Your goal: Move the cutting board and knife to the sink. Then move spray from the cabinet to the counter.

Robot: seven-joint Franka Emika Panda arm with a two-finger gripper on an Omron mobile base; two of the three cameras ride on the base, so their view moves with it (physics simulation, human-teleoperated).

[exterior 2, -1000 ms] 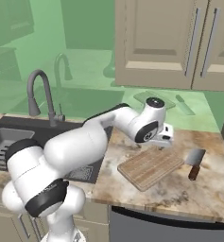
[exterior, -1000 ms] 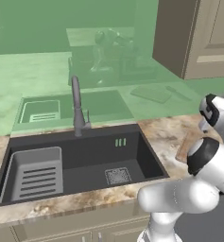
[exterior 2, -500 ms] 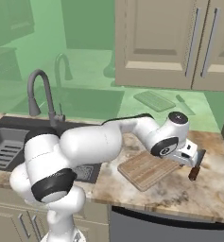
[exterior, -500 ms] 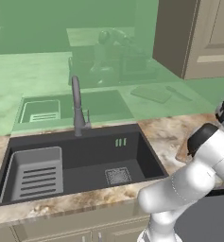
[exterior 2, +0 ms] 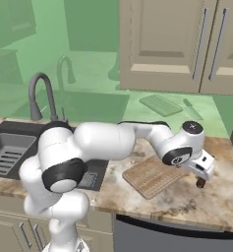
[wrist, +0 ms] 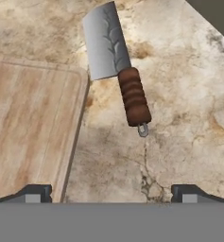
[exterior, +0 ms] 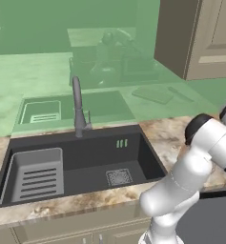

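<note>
The knife (wrist: 114,61) lies flat on the marbled counter (wrist: 179,118), grey blade away from me and ribbed brown handle toward me. Just left of it lies the wooden cutting board (wrist: 28,127), a narrow strip of counter between them. My gripper (wrist: 112,194) hovers above the knife, open, with its fingertips (wrist: 35,193) wide apart and nothing between them. From the right base view the hand (exterior 2: 202,170) hangs over the board's (exterior 2: 150,174) right end, and the knife's handle end (exterior 2: 200,184) peeks out below it. The sink (exterior: 81,167) is to the left. The cabinet (exterior 2: 187,44) doors are shut; the spray is hidden.
A tall grey faucet (exterior: 77,109) stands behind the basin, and a ribbed rack insert (exterior: 35,174) fills its left part. A dark appliance front (exterior 2: 177,238) sits below the counter edge. The arm stretches from the base across the counter to the right.
The arm has swung right, carrying the open hand from over the cutting board to above the knife. Board and knife have not moved.
</note>
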